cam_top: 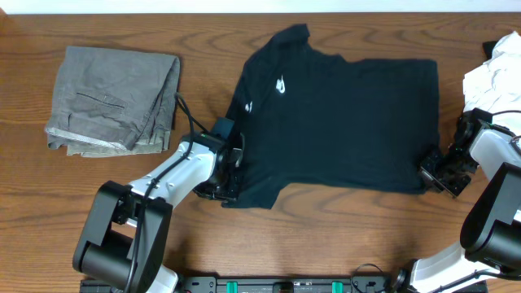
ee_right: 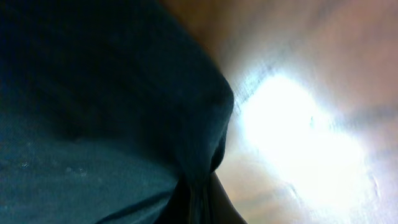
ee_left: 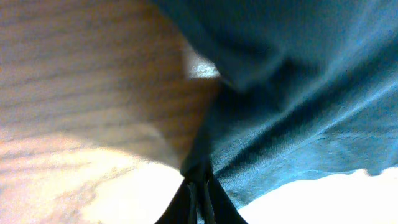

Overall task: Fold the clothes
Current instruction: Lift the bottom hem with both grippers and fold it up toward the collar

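Grip matters most at this step. The left tool (cam_top: 234, 172) sits at the near left edge of the black T-shirt (cam_top: 342, 122), by the near sleeve. In its wrist view the fingertips (ee_left: 200, 193) are pressed together with the cloth's edge running straight into them, so it is pinching the shirt. The right tool (cam_top: 433, 172) is at the near right corner, by the hem, and its wrist view shows fabric bunched down between closed fingers (ee_right: 202, 196), so that is a pinch too.

The shirt lies mostly flat on the tabletop (cam_top: 326, 236), neck end to the left and small white logo (cam_top: 281, 84) facing up. The step in hand looks like a lengthwise fold that carries the near edge over to the far one.

To do it well:
- Raise both tools together and level, so the edge between them stays taut and straight.
- Lift only high enough for the cloth to clear itself, or the far half will drag.
- Travel straight across and lay the edge down square on the far edge before letting go.
- Watch the near sleeve, which hangs outside the left pinch and may tuck under crookedly.

Folded grey trousers (cam_top: 114, 102) lie well apart to the far left. A white garment (cam_top: 498, 73) is heaped at the far right, near the right arm's path.
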`<action>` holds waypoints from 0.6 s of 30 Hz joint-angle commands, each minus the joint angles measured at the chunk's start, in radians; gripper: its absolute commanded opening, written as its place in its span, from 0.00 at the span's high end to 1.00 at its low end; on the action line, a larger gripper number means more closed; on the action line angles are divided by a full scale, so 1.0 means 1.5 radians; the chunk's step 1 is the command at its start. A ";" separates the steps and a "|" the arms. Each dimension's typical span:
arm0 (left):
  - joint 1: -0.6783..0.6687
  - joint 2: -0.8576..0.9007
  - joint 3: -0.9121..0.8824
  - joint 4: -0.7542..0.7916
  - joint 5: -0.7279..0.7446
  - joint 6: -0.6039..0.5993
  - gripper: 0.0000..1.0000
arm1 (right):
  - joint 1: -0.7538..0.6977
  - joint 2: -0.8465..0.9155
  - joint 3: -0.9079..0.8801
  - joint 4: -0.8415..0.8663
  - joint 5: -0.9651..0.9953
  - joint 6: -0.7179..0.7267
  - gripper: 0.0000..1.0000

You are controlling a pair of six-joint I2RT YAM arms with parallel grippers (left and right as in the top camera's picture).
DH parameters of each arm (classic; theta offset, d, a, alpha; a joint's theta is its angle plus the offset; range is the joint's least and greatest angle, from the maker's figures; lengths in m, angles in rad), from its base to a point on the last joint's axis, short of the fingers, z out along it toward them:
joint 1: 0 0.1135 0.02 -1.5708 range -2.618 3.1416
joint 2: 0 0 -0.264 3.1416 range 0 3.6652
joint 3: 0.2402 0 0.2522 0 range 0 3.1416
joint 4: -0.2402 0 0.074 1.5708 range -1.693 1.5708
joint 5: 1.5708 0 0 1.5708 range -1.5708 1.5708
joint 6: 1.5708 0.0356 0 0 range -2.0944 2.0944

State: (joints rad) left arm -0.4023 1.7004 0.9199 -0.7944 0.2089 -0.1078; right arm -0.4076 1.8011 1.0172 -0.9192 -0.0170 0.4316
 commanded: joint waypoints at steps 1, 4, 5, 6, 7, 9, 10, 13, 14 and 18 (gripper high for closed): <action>-0.002 -0.027 0.048 -0.028 -0.013 -0.024 0.94 | -0.002 -0.007 0.033 -0.023 0.018 -0.007 0.99; -0.002 -0.056 0.071 -0.053 -0.013 -0.032 0.94 | -0.002 -0.031 0.046 -0.056 0.018 -0.007 0.99; -0.002 -0.062 0.074 -0.057 -0.013 -0.035 0.94 | -0.002 -0.035 0.047 -0.062 0.018 -0.007 0.99; -0.002 -0.069 0.078 -0.062 -0.013 -0.041 0.94 | -0.002 -0.041 0.048 -0.068 0.018 -0.007 0.99; -0.002 -0.077 0.083 -0.068 -0.013 -0.046 0.94 | -0.003 -0.048 0.049 -0.076 0.018 -0.007 0.99; -0.002 -0.091 0.095 -0.081 -0.013 -0.050 0.94 | -0.002 -0.063 0.051 -0.089 0.017 -0.007 0.99; -0.001 -0.097 0.101 -0.089 -0.013 -0.053 0.94 | -0.003 -0.068 0.054 -0.093 0.015 -0.007 0.99; -0.001 -0.109 0.123 -0.101 -0.013 -0.060 0.94 | -0.002 -0.078 0.064 -0.096 0.003 -0.007 0.99; -0.001 -0.110 0.133 -0.104 -0.013 -0.063 0.94 | -0.002 -0.079 0.069 -0.098 -0.003 -0.008 0.99; 0.003 -0.110 0.176 -0.117 -0.013 -0.092 0.94 | -0.002 -0.079 0.098 -0.116 -0.037 -0.019 0.99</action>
State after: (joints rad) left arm -0.4023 1.5536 1.1286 -0.9588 0.2020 -0.1936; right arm -0.4076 1.6997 1.1198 -1.0813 -0.0353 0.4232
